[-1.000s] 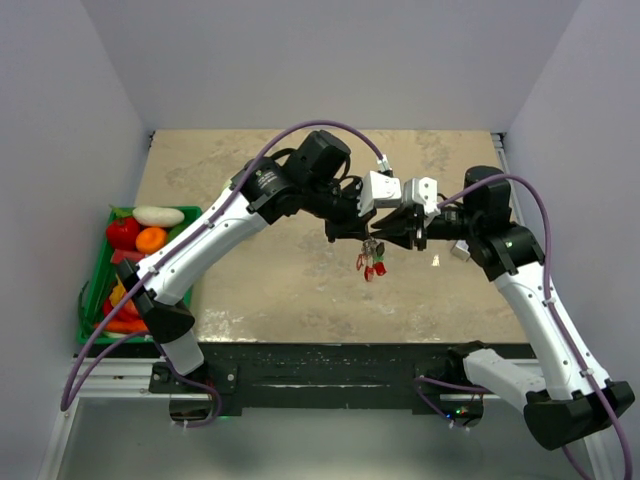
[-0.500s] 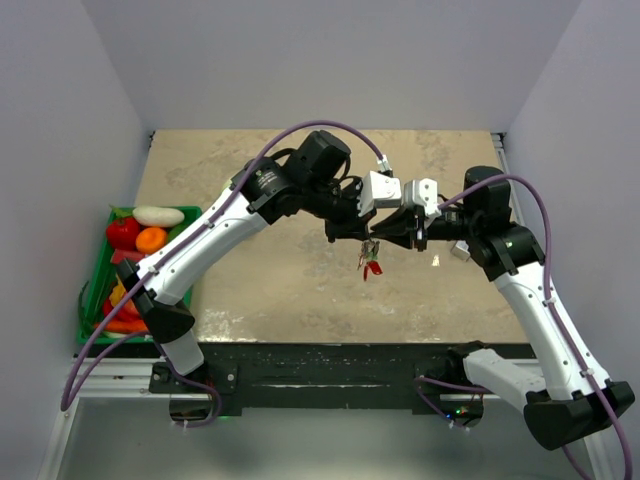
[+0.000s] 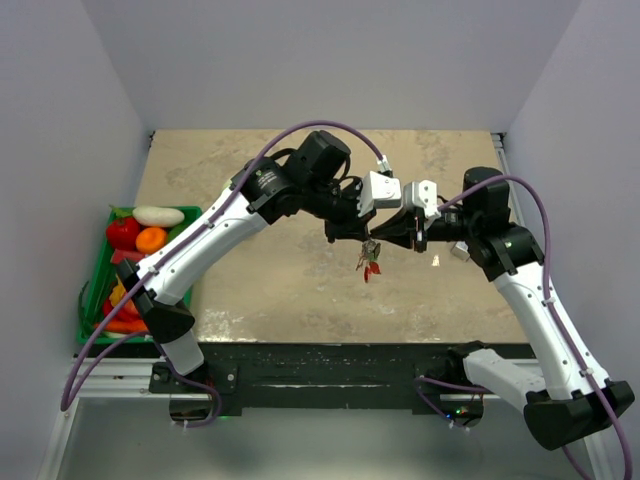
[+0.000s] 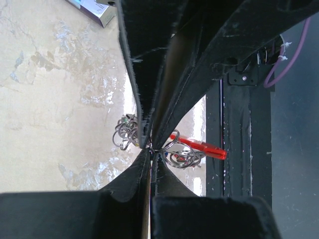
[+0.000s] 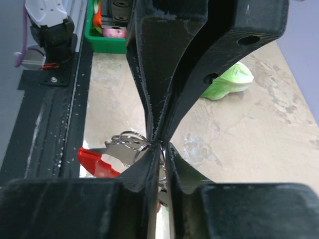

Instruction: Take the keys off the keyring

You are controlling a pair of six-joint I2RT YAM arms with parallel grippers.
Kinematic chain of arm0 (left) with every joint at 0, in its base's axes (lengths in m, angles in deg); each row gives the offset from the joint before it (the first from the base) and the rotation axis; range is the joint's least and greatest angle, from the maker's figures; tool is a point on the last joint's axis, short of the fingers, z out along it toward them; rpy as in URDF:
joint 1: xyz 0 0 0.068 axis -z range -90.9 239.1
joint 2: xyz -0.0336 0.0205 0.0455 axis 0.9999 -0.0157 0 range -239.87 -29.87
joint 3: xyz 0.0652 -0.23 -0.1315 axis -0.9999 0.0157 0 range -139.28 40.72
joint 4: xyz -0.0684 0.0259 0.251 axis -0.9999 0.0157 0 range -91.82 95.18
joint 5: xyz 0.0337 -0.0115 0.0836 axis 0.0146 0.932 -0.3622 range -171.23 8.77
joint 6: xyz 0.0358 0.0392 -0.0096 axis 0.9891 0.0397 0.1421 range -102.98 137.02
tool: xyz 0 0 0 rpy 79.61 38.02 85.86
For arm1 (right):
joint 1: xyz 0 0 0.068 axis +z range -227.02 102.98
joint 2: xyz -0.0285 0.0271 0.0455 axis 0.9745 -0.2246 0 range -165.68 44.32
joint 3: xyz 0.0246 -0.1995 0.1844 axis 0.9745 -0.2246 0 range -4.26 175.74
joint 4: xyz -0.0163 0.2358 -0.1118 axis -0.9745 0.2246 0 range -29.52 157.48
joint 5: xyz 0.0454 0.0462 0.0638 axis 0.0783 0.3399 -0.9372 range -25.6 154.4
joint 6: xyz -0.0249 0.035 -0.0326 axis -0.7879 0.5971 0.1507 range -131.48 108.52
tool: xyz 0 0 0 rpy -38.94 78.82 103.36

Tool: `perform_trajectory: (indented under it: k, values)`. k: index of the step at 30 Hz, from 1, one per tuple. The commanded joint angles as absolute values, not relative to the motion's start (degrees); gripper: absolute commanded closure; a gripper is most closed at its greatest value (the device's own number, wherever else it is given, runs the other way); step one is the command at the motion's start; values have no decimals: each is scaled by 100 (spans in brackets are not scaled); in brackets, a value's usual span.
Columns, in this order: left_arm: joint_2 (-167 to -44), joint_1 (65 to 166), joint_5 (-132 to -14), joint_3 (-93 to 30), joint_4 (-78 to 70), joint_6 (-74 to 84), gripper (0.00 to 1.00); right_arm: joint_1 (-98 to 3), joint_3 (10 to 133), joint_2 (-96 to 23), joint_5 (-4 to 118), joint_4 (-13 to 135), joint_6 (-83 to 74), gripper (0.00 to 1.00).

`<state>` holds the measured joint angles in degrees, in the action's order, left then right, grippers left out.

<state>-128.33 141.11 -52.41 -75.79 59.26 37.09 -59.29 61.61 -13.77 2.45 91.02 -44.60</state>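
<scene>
Silvery wire loops of the thin metal keyring [image 4: 175,158] sit right where the left gripper [image 4: 151,149] presses its two black fingers together. No gap shows between the pads, and the wire is pinched at the very tip. The right gripper [image 5: 159,145] is still closing, its fingers nearly meeting on another loop of the same ring. From overhead, the two grippers meet tip to tip above the middle of the marbled beige tabletop [image 3: 250,290]. The bunch of small metal keys with red and green plastic heads [image 3: 370,264] hangs just beneath them, clear of the surface. A long red plastic fob [image 4: 200,147] juts sideways from the ring, toward the table's black near edge. How many keys are on the ring cannot be told. A lime-green rounded object [image 5: 228,82] lies on the table beyond the right fingers, well apart from the ring. A white-and-blue card [image 4: 94,11] lies at the top edge of the left wrist view. A green plastic crate [image 3: 95,300] of toy vegetables stands beside the table's left edge.
</scene>
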Motion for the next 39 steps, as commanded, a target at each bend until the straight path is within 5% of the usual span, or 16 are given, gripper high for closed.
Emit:
perform_trajectory:
  k: [1, 5, 21, 39]
  values:
    - [-12664, 14105, -5021, -7802, 5487, 3609, 100, -5865, 6140, -1334, -37, 9115, -4505, 100]
    - [-12673, 14105, -4994, -7846, 5487, 3609, 99, -5874, 6078, -1299, -90, 8923, -4436, 100]
    - [-12409, 14096, -5108, -7934, 5548, 3750, 61, -6366, 5928, -1342, -1206, 7419, -2932, 100]
    - [-12251, 13753, -4994, -7794, 5548, 3873, 46, -6542, 6192, -1281, -1549, 6891, -2150, 100]
